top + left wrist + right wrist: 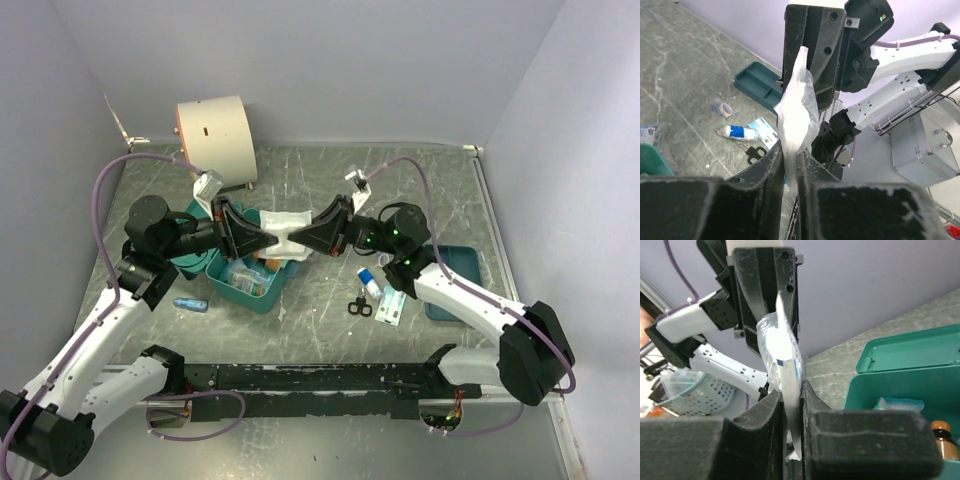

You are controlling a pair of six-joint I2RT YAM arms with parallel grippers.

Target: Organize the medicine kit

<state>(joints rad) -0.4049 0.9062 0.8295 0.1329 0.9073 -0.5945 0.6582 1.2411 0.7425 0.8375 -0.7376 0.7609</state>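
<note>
Hanging mid-frame, a limp, slippery white packet (288, 222) is pinched by left claw (270, 240) and right claw (305, 238); medicine kit (262, 298) judged rigid, light, best taken by its wall.

White arms (90, 350), black joints (150, 222), purple cables (100, 195)

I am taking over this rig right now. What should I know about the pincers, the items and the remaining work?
Pincers: the left pincer and the right pincer are both shut on one white packet, held off the table near the medicine kit.
Kit: open, lid back; a brown bottle and some packets are inside.
Left to do: probably put the packet in; then the scissors, tube and leaflet near the blue tray, and the small blue item left of the kit.
</note>
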